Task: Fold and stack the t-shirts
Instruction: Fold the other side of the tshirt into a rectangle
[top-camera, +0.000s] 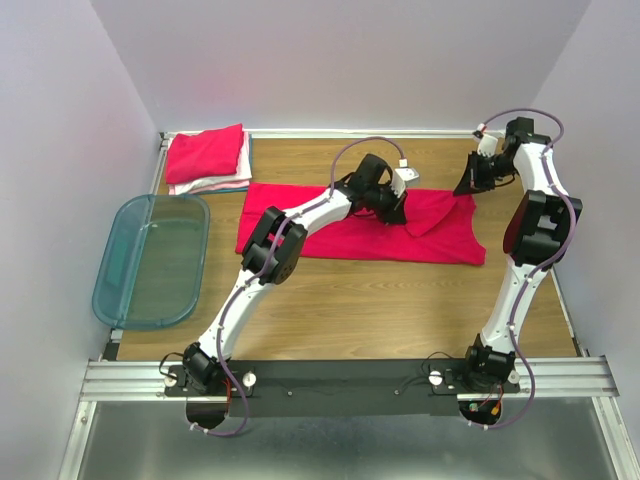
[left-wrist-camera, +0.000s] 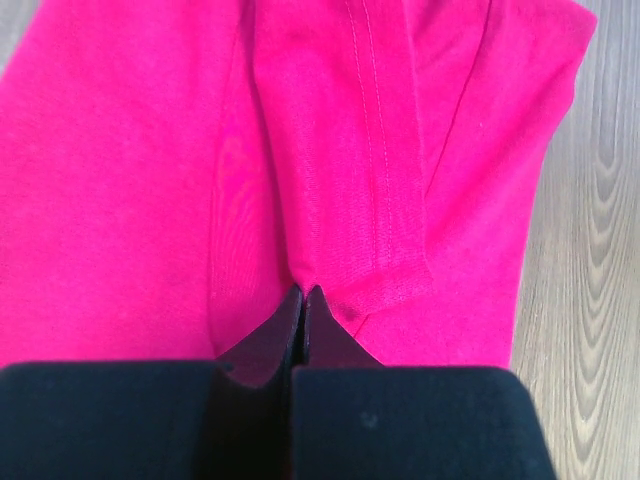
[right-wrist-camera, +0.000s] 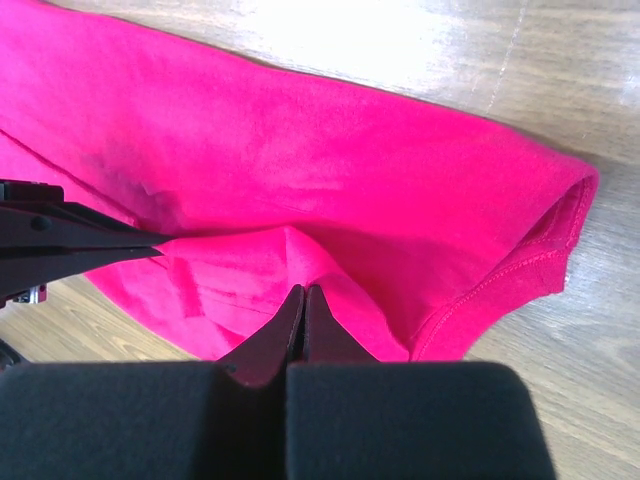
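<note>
A bright red-pink t-shirt (top-camera: 340, 230) lies spread across the middle of the wooden table, its right part partly folded over. My left gripper (top-camera: 397, 212) is low on the shirt's upper middle. Its jaws are shut, pinching a stitched hem fold of the t-shirt (left-wrist-camera: 330, 150) at the left gripper's tips (left-wrist-camera: 305, 291). My right gripper (top-camera: 468, 186) is at the shirt's back right corner. It too is shut, with a pucker of the t-shirt (right-wrist-camera: 330, 170) pinched at the right gripper's tips (right-wrist-camera: 303, 289). The left gripper's dark fingers (right-wrist-camera: 80, 243) show at that view's left edge.
A stack of folded t-shirts (top-camera: 207, 158), red-pink on top with white and pale layers under it, sits at the back left corner. A translucent teal plastic bin (top-camera: 152, 260) stands along the left edge. Bare wood (top-camera: 400, 310) lies between the shirt and the arm bases.
</note>
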